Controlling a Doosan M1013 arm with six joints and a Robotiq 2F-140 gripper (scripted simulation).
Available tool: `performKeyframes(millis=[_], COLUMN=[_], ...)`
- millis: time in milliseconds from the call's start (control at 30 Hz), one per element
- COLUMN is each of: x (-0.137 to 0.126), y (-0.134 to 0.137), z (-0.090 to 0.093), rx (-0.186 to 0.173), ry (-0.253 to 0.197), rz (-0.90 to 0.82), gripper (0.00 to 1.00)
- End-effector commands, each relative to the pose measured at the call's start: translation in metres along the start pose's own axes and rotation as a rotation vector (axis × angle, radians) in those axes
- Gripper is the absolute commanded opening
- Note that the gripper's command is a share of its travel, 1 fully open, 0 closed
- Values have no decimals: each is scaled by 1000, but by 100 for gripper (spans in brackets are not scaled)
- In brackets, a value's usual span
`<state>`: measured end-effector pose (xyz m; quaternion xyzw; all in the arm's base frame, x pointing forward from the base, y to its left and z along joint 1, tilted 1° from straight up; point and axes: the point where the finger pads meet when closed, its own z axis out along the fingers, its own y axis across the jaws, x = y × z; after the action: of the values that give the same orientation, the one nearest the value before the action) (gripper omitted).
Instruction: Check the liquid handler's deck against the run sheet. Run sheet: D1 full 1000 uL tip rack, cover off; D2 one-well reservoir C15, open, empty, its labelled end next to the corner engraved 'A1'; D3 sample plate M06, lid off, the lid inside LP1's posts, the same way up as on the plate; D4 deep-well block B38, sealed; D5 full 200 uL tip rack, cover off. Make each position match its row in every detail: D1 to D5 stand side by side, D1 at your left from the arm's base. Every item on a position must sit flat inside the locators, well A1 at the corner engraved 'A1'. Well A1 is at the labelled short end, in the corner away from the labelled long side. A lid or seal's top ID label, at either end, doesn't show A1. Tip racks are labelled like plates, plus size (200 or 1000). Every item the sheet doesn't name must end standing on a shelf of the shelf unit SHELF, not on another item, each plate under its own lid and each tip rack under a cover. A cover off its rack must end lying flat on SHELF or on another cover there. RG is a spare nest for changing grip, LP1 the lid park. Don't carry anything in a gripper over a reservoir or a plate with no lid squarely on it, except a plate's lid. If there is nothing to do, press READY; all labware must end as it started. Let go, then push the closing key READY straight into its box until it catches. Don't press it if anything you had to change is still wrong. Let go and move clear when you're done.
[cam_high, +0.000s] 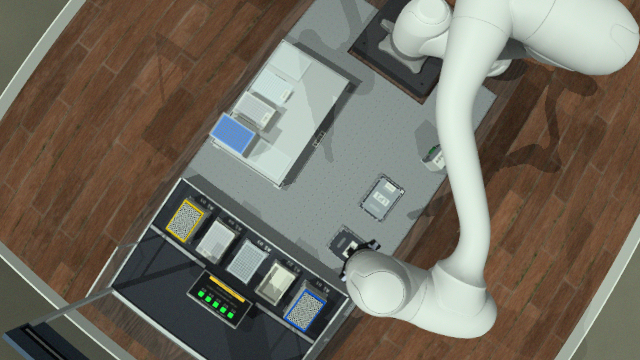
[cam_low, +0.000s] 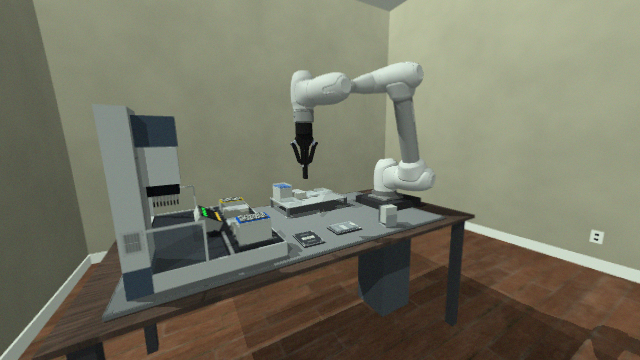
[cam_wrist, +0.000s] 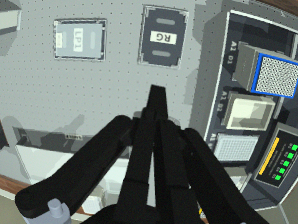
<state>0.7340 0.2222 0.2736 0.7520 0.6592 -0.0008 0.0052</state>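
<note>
My gripper (cam_low: 305, 174) (cam_wrist: 155, 96) is shut and empty. It hangs high above the table, over the edge of the RG nest (cam_high: 345, 244) (cam_low: 308, 240) (cam_wrist: 164, 36); the wrist hides most of it from overhead. On the deck stand, side by side, a blue-rimmed tip rack (cam_high: 305, 310) (cam_wrist: 276, 72), an open reservoir (cam_high: 276, 283) (cam_wrist: 249, 112), an open well plate (cam_high: 247, 260) (cam_wrist: 234, 145), a pale block (cam_high: 216, 241) and a yellow-rimmed tip rack (cam_high: 184, 220). A lid lies in the lid park LP1 (cam_high: 382, 198) (cam_low: 344, 227) (cam_wrist: 80, 38). The READY box (cam_high: 434, 157) (cam_low: 388, 214) stands near the table's edge.
The shelf unit (cam_high: 310, 100) (cam_low: 320, 200) holds a blue cover (cam_high: 232, 134) (cam_low: 282, 186) and three pale items. A panel with green lights (cam_high: 216, 304) (cam_wrist: 282, 159) sits in front of the deck. The liquid handler's tower (cam_low: 135, 190) rises at the far end.
</note>
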Motion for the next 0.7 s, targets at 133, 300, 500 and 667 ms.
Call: performKeyframes(millis=[133, 300, 500, 667], x=[-4, -6, -10, -13], y=[-29, -49, -79, -104], z=[-1, -1, -1, -1], rx=[-2, -2, -2, -2], ry=[1, 1, 1, 1], rz=[0, 0, 0, 0], gripper=[10, 10, 10, 10])
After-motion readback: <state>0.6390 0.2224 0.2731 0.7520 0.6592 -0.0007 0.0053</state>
